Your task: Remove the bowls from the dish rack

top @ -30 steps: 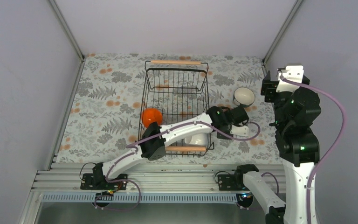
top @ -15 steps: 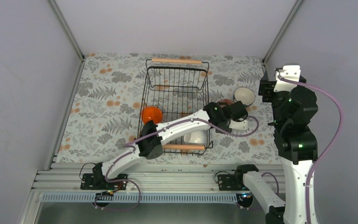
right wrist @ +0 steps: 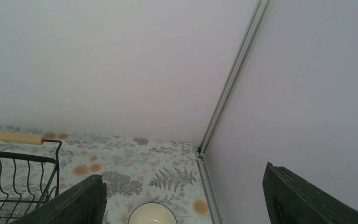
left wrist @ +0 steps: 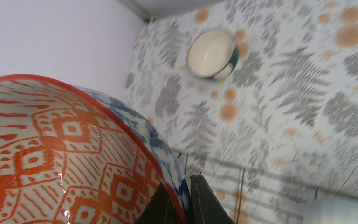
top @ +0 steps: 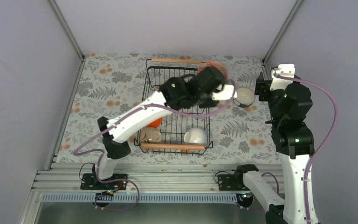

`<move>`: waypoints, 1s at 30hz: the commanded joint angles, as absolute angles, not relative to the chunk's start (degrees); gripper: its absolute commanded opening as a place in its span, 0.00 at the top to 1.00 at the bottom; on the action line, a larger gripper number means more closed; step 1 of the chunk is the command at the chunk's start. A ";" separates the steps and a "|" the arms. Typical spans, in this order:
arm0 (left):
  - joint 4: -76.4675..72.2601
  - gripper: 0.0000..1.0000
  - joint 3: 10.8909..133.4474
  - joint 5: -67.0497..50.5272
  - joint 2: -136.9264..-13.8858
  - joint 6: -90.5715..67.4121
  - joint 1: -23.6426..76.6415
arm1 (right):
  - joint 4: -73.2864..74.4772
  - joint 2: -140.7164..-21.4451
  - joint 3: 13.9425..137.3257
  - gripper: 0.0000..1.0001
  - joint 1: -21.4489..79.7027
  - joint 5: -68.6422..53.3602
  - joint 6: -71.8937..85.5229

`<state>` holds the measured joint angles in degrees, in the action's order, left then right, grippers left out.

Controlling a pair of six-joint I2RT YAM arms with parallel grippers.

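Observation:
My left gripper (top: 213,78) is shut on the rim of the blue-and-white patterned bowl (left wrist: 51,154), orange inside, and holds it high over the far right of the black wire dish rack (top: 177,109). The bowl shows as a blur in the top view (top: 214,66). The teal bowl with white interior (top: 244,96) sits on the mat right of the rack and also shows in the left wrist view (left wrist: 212,53). The beige bowl (top: 152,136) and the white bowl (top: 196,136) lie in the rack's near end. The orange bowl (top: 155,123) is half hidden under my left arm. My right gripper (right wrist: 184,173) is open and empty above the teal bowl (right wrist: 151,214).
The rack has wooden bar handles at the far end (top: 175,61) and the near end (top: 172,146). The leaf-patterned mat (top: 102,102) covers the table. Grey walls close in on the left, back and right; the right wall stands close to my right arm (top: 291,116).
My left arm has risen from the rack's near right side and swung toward the far end, carrying the patterned bowl up. The beige and white bowls now show. My right arm shifted slightly.

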<state>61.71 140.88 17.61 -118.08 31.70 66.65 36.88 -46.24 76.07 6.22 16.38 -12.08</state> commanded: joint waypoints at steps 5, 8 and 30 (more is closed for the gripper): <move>61.14 0.98 124.93 18.41 -103.29 33.63 50.95 | 35.96 -49.53 76.36 0.19 5.68 11.41 -10.42; 56.42 0.98 113.65 18.92 -96.42 36.11 45.27 | 36.91 -52.02 76.38 0.19 5.68 6.88 -12.41; 39.75 0.98 64.18 -9.43 -79.22 43.59 4.24 | 48.10 -73.30 90.28 0.19 7.97 -9.11 -16.47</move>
<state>44.05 67.02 -1.69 -79.40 41.23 7.03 44.51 -69.84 86.59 6.61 -6.42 -14.48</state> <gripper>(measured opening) 0.074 0.810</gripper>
